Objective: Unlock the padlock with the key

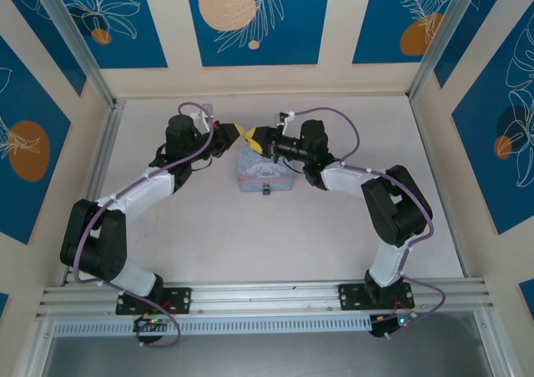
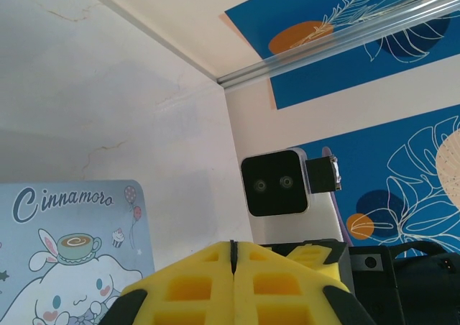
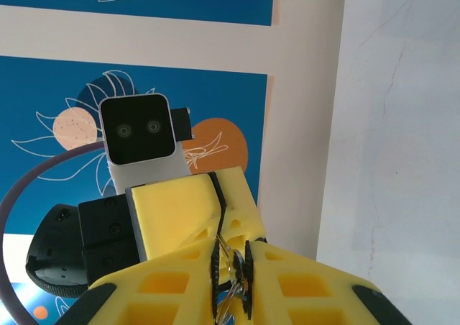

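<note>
Right claw (image 3: 231,252) is closing on the key (image 3: 228,295), a thin metal sliver in the slit between its yellow pads. The key's long axis seems to run along the slit; which end points outward is too small to tell.

Left claw (image 2: 233,252) has its pads pressed together along one seam, with the key sticking out from between them. It sits tip to tip with the right claw, the two just beside each other above the far edge of the tin (image 1: 250,175).

The padlock (image 1: 265,190) is a tiny dark speck at the middle of the tin's near edge. It lies lower than both claws and toward the arm bases, and the right claw is slightly nearer.

Judgement: the key must travel back across the lid and down to the lock.

The tin sits on the counter (image 1: 209,235) with its lid down, contents hidden.
</note>
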You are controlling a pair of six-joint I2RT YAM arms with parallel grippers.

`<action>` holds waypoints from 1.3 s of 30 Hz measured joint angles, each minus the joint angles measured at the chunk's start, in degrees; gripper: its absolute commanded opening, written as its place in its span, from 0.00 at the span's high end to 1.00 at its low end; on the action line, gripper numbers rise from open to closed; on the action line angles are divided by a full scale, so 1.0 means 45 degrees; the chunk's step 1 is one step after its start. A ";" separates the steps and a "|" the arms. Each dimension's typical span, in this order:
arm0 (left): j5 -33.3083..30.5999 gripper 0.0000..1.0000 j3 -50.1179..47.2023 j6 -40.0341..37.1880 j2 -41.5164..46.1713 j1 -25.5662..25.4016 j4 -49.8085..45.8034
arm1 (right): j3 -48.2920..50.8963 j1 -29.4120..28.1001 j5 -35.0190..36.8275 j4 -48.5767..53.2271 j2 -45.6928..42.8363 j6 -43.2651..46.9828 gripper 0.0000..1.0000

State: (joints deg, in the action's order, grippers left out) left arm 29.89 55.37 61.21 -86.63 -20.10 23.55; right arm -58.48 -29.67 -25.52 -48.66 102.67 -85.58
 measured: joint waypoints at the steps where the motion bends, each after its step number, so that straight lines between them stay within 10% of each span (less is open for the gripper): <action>1: 0.0000 1.00 0.0000 0.0000 0.0000 0.0000 0.0005 | 0.0024 0.0000 0.0000 -0.0005 0.0000 -0.0010 0.84; 22: -0.0228 1.00 -0.0010 -0.0005 0.0223 0.0000 -0.0199 | 0.0194 0.0049 0.0010 -0.0476 0.0000 -0.0233 1.00; 28: -0.0481 0.32 -0.0010 -0.0384 0.0685 0.0005 -0.1073 | 0.0559 0.0160 0.0063 -0.0393 -0.0005 -0.0223 1.00; 39: -0.1180 0.00 0.0015 -0.3089 0.2803 0.0005 -0.5110 | 0.2361 0.1486 0.0432 0.1297 -0.0636 0.0418 1.00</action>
State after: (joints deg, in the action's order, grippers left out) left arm 24.58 55.44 47.31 -74.02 -20.08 0.56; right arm -47.86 -22.98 -23.57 -42.83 99.81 -83.70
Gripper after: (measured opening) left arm 0.984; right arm 0.063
